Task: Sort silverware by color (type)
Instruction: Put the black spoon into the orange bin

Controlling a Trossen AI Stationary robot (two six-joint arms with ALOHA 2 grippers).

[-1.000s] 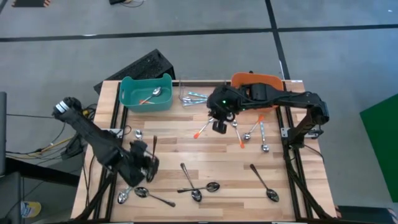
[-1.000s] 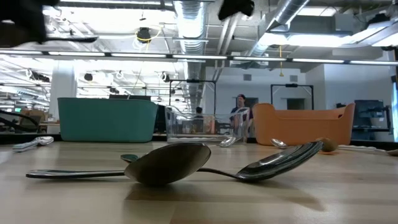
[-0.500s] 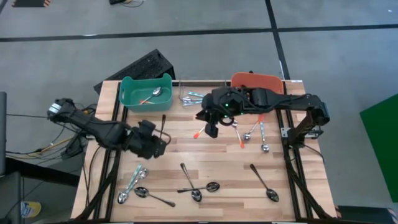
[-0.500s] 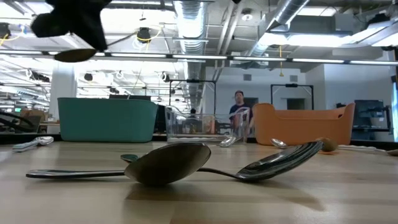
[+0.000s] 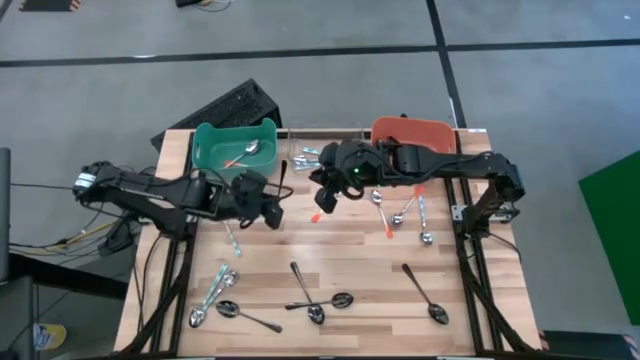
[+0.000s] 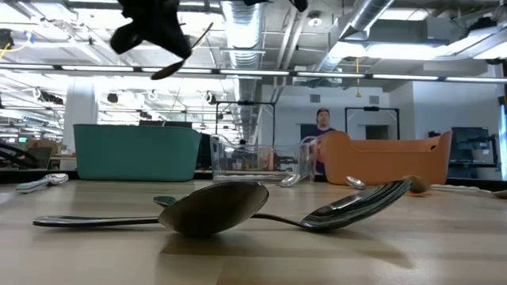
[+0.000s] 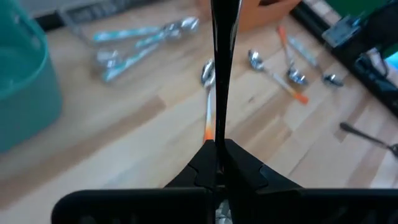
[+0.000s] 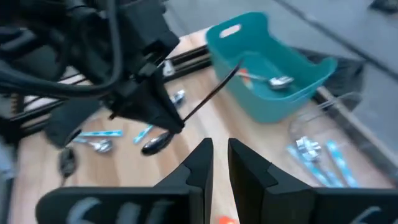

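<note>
Left end effector (image 5: 268, 203) has risen toward the bench's far edge, clamped on a dark-handled spoon (image 7: 221, 68); carry it level (the right end effector's (image 5: 325, 196) fingers stand narrowly apart, close by).

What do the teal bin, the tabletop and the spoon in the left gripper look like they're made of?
The teal bin looks like matte moulded plastic, with a cut-out handle. The tabletop looks like light wood planks with visible grain. The dark-handled spoon, held by the left gripper, has a shiny bowl, probably metal; its handle material is unclear.

black-handled spoon (image 7: 221, 68) airborne, spoons (image 5: 318, 303) scattered on table
</note>
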